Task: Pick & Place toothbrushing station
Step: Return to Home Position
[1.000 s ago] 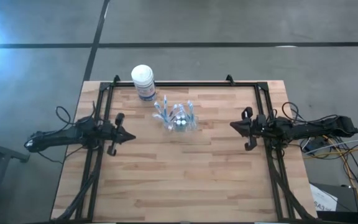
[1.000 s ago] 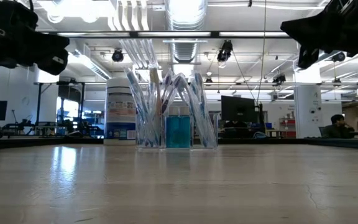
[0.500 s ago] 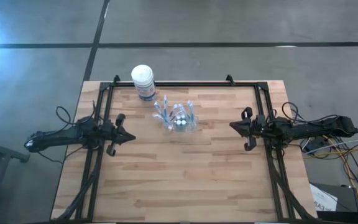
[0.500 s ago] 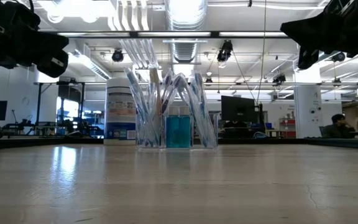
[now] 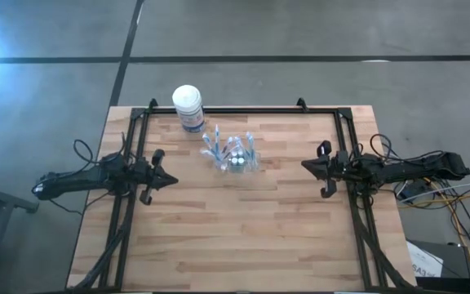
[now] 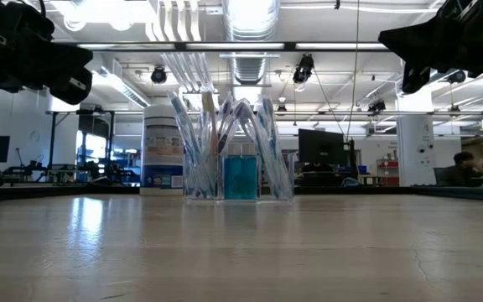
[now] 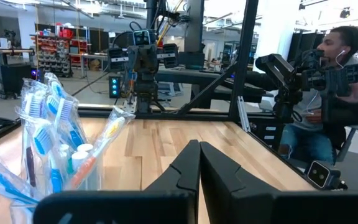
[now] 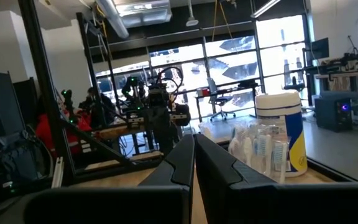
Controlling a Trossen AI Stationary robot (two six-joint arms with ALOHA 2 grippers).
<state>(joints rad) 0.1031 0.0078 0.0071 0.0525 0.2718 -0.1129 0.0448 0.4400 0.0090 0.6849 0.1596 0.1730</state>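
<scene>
Nearest in the low view lies the bare wooden tabletop [image 6: 241, 252]. Farther back, in the middle of its rear half, the clear plastic cup [image 6: 240, 180] stands upright. The blue-and-white toothbrushes [image 6: 268, 143] fan out of it with their heads up, and a blue block shows through its centre. From above, small white-capped pieces [image 5: 237, 162] sit among the brushes inside the cup. About level with the cup and well apart from it on either side are the two arms, both raised above the wood and pointing inward. The left arm [image 5: 96, 175] is over the tabletop's left edge and the right arm [image 5: 390, 169] over its right edge. The left jaws are pressed tip to tip on nothing, and the right jaws are likewise closed and empty. Behind the cup, near it at the rear left, stands a white-lidded tub [image 6: 162, 151] with a blue label. Beyond the tabletop a person [image 7: 328, 81] sits in the room.
</scene>
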